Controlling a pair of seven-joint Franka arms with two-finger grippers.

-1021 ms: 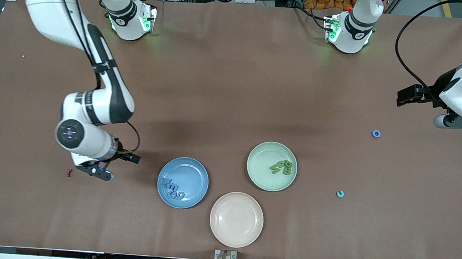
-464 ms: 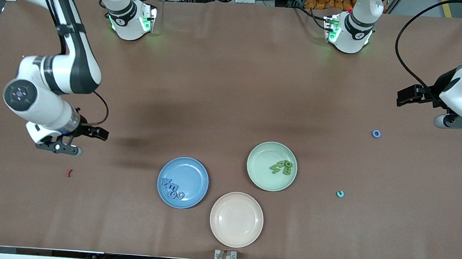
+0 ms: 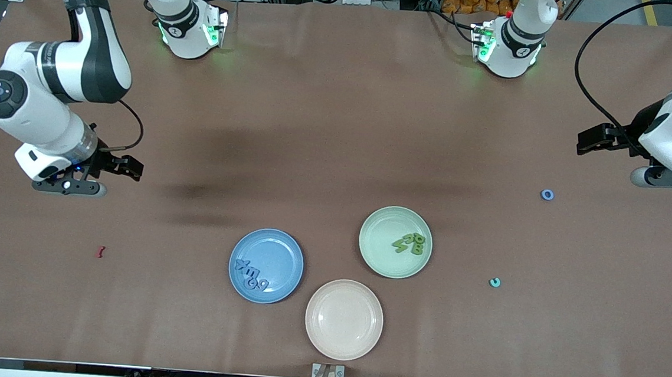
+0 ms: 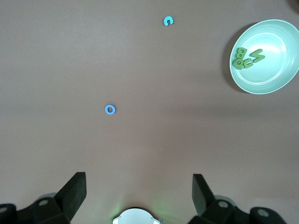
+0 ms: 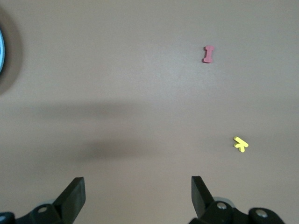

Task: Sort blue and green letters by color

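Observation:
Several blue letters (image 3: 252, 275) lie in the blue plate (image 3: 277, 250). Several green letters (image 3: 410, 243) lie in the green plate (image 3: 381, 232). A blue ring letter (image 3: 547, 195) lies on the table toward the left arm's end, near my left gripper (image 3: 671, 178), which is open, empty and waits above the table. The left wrist view shows the ring (image 4: 110, 109), the green plate (image 4: 273, 74) and its letters (image 4: 246, 58). My right gripper (image 3: 69, 187) is open and empty, over bare table at the right arm's end.
An empty beige plate (image 3: 344, 319) sits nearest the front camera. A teal letter c (image 3: 494, 282) lies beside the green plate, also in the left wrist view (image 4: 168, 21). A dark red piece (image 3: 100, 251) and a yellow letter (image 5: 240, 144) lie near the right gripper.
The right arm has swung away from the blue plate and the dark red piece, toward its own end of the table and farther from the front camera. The left arm has not moved.

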